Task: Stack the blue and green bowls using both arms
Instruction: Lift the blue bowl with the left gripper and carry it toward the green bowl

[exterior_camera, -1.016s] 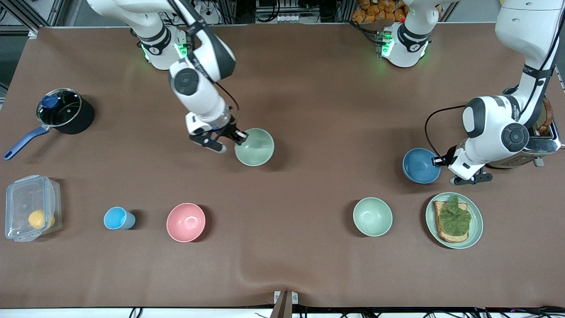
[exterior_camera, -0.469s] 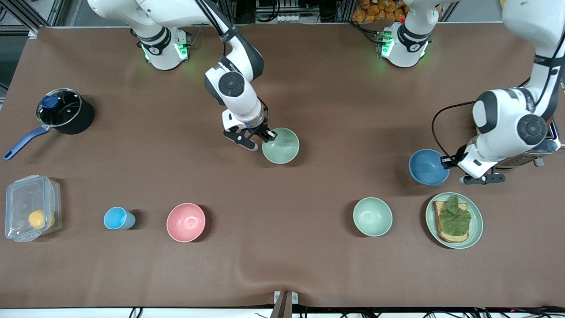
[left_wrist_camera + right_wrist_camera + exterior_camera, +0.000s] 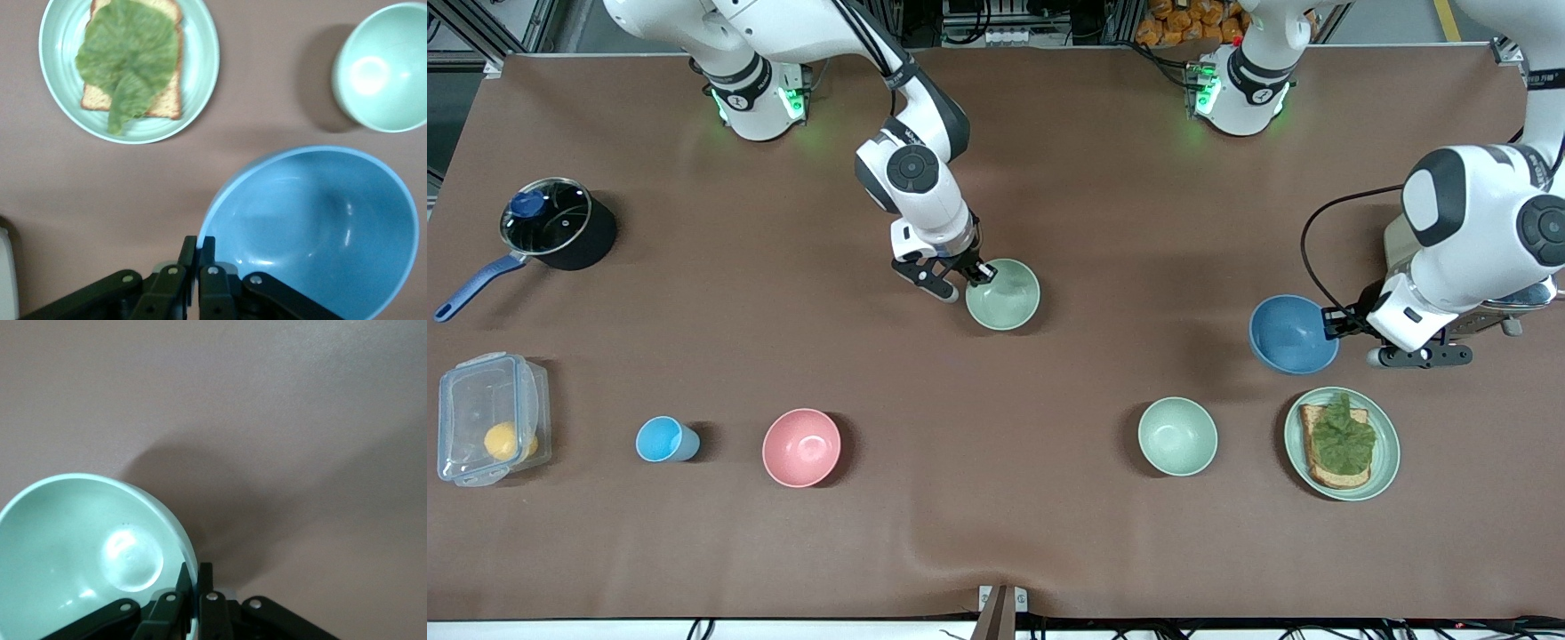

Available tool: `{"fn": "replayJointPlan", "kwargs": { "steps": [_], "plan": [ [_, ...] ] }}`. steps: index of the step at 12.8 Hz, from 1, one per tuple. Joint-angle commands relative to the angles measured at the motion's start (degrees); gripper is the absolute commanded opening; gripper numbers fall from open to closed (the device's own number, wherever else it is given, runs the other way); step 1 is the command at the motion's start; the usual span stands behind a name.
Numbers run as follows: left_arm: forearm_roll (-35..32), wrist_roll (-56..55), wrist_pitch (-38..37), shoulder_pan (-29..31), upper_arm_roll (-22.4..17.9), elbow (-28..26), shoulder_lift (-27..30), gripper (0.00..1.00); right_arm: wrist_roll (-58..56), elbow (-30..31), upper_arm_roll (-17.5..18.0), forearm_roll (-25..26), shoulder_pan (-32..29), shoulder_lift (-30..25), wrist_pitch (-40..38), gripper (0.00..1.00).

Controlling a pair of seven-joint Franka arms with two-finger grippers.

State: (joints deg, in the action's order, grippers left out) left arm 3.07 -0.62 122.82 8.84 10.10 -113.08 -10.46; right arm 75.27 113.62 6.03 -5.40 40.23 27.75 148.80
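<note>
My right gripper [image 3: 971, 277] is shut on the rim of the green bowl [image 3: 1003, 294] and holds it just over the middle of the table. In the right wrist view the rim of the green bowl [image 3: 80, 553] sits pinched between the fingers of the right gripper [image 3: 197, 572]. My left gripper [image 3: 1334, 322] is shut on the rim of the blue bowl [image 3: 1294, 334] and holds it tilted above the table at the left arm's end. The left wrist view shows the blue bowl [image 3: 320, 227] clamped in the left gripper [image 3: 199, 245].
A paler mint bowl [image 3: 1177, 436] and a plate with toast [image 3: 1383, 462] lie nearer the front camera than the blue bowl. A toaster [image 3: 1516, 298] stands beside the left gripper. A pink bowl [image 3: 801, 447], light-blue cup [image 3: 662, 439], lidded container [image 3: 489, 430] and pot [image 3: 551, 222] sit toward the right arm's end.
My right gripper has carried the green bowl toward the left arm's end, to the table's middle. My left gripper has raised the blue bowl and drifted slightly toward its own end.
</note>
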Motion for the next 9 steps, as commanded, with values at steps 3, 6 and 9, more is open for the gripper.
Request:
{"fn": "replayJointPlan", "kwargs": {
  "steps": [3, 6, 9],
  "plan": [
    [2.1, -4.1, -7.0, 0.2, 3.2, 8.0, -0.4, 0.0, 2.1, -2.1, -0.8, 1.4, 0.7, 1.9, 0.0, 0.31],
    [2.2, -11.2, -7.8, 0.2, 7.0, 8.9, -0.4, 0.0, 2.0, -3.1, -0.8, 1.3, -0.3, 1.7, -0.8, 1.0],
    [1.3, -17.6, -9.3, 0.0, 12.6, 9.0, -0.3, 0.0, 1.8, -4.3, -0.8, 1.1, -2.6, -0.1, -5.9, 1.0]
  ]
}}
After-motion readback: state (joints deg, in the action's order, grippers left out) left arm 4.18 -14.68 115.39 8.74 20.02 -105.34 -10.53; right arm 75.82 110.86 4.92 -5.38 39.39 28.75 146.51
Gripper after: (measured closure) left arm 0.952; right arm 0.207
